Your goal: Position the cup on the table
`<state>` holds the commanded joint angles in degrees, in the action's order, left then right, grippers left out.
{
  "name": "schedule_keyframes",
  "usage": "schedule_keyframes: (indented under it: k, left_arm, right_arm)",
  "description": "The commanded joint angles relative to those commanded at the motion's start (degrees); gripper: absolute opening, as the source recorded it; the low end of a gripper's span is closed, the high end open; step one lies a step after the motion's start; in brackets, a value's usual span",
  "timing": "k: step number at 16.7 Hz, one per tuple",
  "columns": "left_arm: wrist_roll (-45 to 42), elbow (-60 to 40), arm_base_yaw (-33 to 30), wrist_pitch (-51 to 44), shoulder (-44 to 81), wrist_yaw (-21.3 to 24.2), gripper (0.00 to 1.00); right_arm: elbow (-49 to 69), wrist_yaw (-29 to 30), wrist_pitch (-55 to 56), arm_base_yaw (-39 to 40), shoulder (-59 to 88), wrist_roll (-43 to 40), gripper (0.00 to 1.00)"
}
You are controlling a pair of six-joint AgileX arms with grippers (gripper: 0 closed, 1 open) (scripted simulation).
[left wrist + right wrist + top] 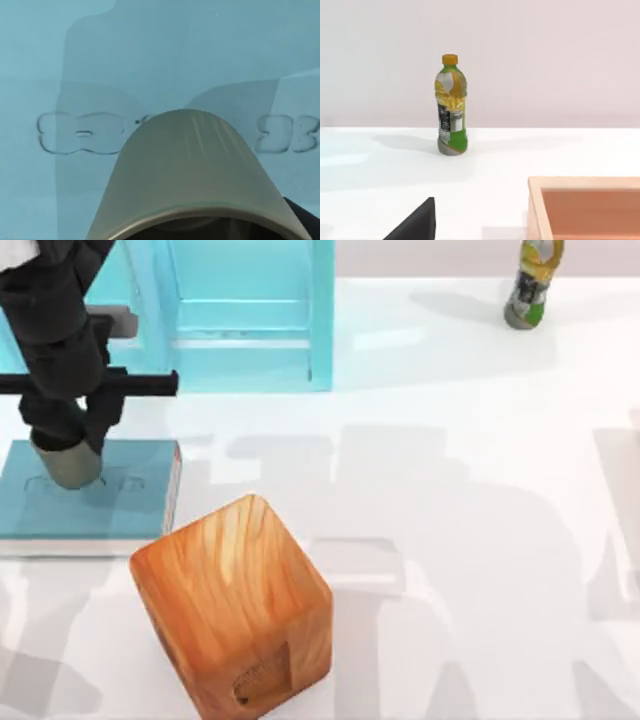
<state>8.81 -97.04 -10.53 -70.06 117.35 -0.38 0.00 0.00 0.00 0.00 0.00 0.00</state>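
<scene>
The olive-grey cup (68,462) is upright over the flat light-blue slab (120,502) at the table's left, with my left gripper (70,430) shut on it from above. The left wrist view looks down the cup's side (192,165) onto the slab's embossed surface (150,50). I cannot tell whether the cup's base touches the slab. The white table (480,490) spreads to the right of the slab. A dark edge of my right gripper (415,226) shows in the right wrist view, out at the table's right side.
A large wooden block (232,605) stands at the front centre, close to the slab's right corner, and the edge (585,207) of a separate pinkish-orange box is near the right wrist. A turquoise shelf unit (250,310) stands at the back left. A labelled bottle (531,282) stands at the back right.
</scene>
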Motion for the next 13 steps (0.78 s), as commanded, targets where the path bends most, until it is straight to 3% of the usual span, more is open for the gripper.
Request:
schedule_keyframes:
  k: [8,13]
  left_arm:
    - [0.1,-4.0,-0.1,-4.6,-0.5,0.0,0.00]
    - [8.0,-13.6,-7.8,-10.0,6.2,0.0,0.00]
  right_arm:
    - [0.0,0.0,0.0,0.0,0.0,0.0,1.00]
    - [0.0,0.0,0.0,0.0,0.0,0.0,1.00]
